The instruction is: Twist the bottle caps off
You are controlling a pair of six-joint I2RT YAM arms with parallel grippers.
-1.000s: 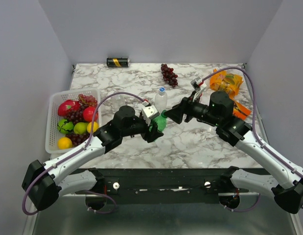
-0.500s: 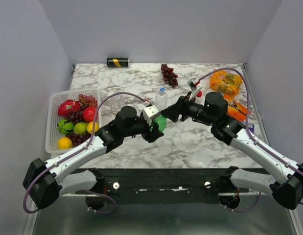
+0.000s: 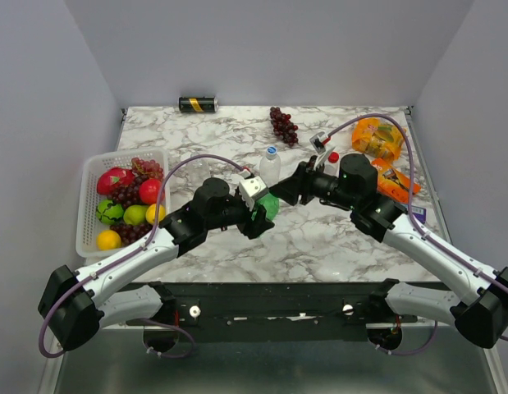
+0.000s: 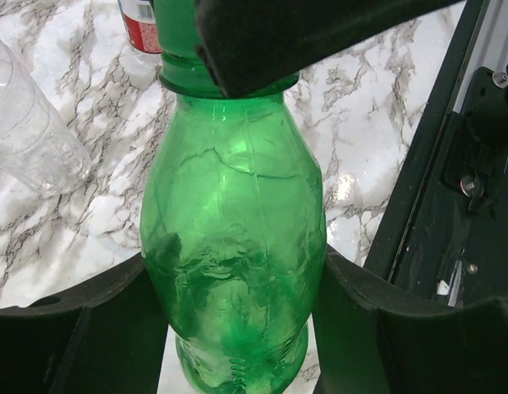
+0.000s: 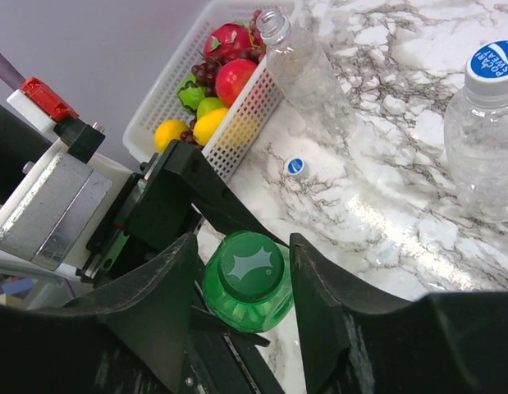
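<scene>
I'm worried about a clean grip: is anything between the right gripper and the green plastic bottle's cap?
Nothing visible. The right gripper has a finger on each side of the green cap of the translucent green plastic bottle, with no object between. The left gripper clamps the bottle's body lower down, clear of the cap.

The translucent green bottle [image 5: 247, 283] — cap on — is gripped mid-table. A clear blue-capped bottle [image 5: 487, 139] and the red-labelled bottle [image 3: 332, 159] stand upright behind it; the other clear bottle [image 5: 307, 70] stands uncapped further left.
</scene>
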